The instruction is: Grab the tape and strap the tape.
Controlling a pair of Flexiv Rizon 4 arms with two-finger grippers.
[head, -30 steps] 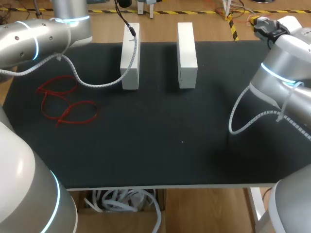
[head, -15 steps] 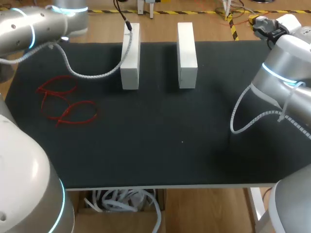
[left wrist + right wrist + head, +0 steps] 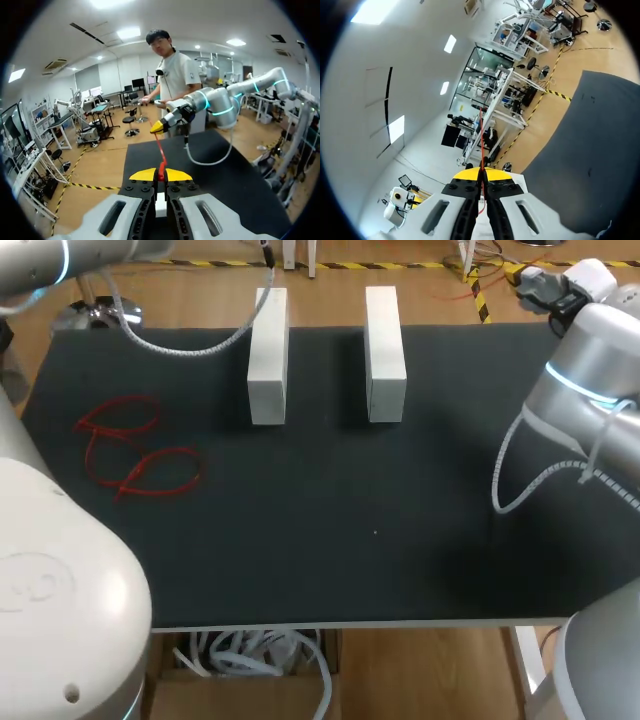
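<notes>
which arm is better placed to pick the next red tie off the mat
Left, likely: the loose ties lie at the mat's left end, its side. But the left gripper and right gripper are both shut on a red strap, so it must let go first.

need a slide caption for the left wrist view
Left gripper shut on a red tape that stretches ahead to the right gripper, both above the black table.

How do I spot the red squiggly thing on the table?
Find the big black mat. On its left side, left of the two white blocks, lies a tangle of thin red loops. Nothing else lying on the mat is red.
</notes>
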